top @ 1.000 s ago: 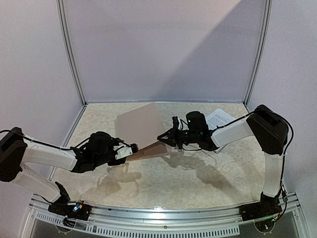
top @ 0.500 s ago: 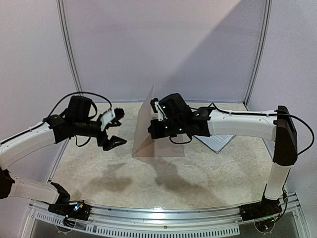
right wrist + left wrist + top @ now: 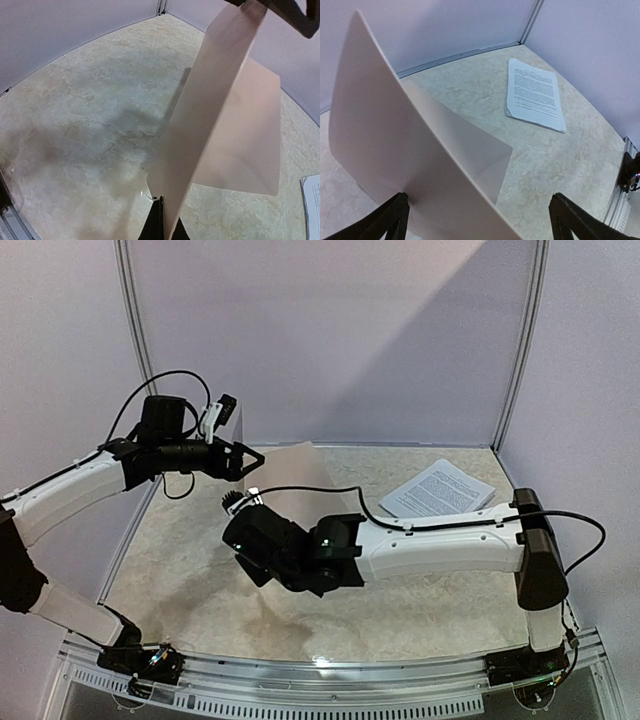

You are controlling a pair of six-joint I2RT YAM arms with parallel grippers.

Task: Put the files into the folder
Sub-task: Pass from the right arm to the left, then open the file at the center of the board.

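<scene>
My right tool is pinched shut on the raised cover of the folder, which stands half open mid-bench. My left tool gapes wide at that cover's top edge, gripping nothing. The files lie in the back right corner.

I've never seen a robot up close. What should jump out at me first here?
A tan folder stands half open like a tent, left of centre, one cover upright. The right gripper pinches it high up, and the left gripper hangs open at its top edge. The files, a printed white stack, lie flat at the back right.
</scene>
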